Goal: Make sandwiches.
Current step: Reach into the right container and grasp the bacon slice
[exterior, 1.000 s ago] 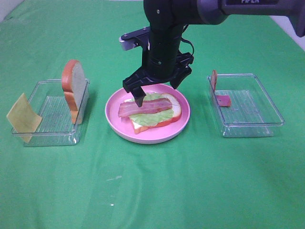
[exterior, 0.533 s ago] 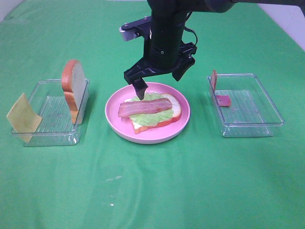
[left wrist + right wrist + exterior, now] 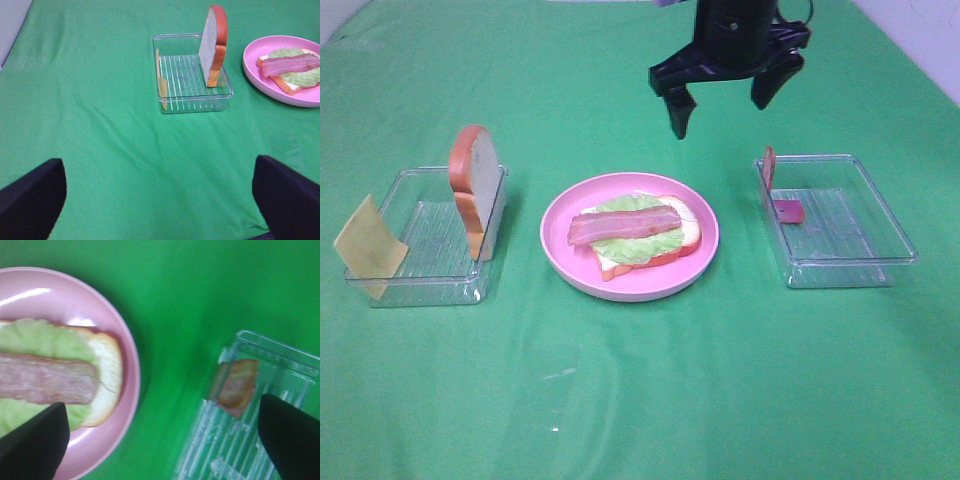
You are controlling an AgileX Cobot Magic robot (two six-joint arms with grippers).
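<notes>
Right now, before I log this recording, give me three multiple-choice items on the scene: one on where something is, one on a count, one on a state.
1. The upright bread slice stands:
A. in the left tray, at the side nearest the pink plate
B. flat on that plate
C. held in the air

2. How many bacon strips lie on the lettuce?
A. none
B. one
C. three

3. The right gripper has its:
A. jaws shut on cheese
B. jaws open and empty, up in the air
C. jaws resting on the bacon

Answers:
1 A: the slice rises from that tray's plate-side wall.
2 B: a single strip lies across the leaf.
3 B: its jaws are spread with nothing between them.
</notes>
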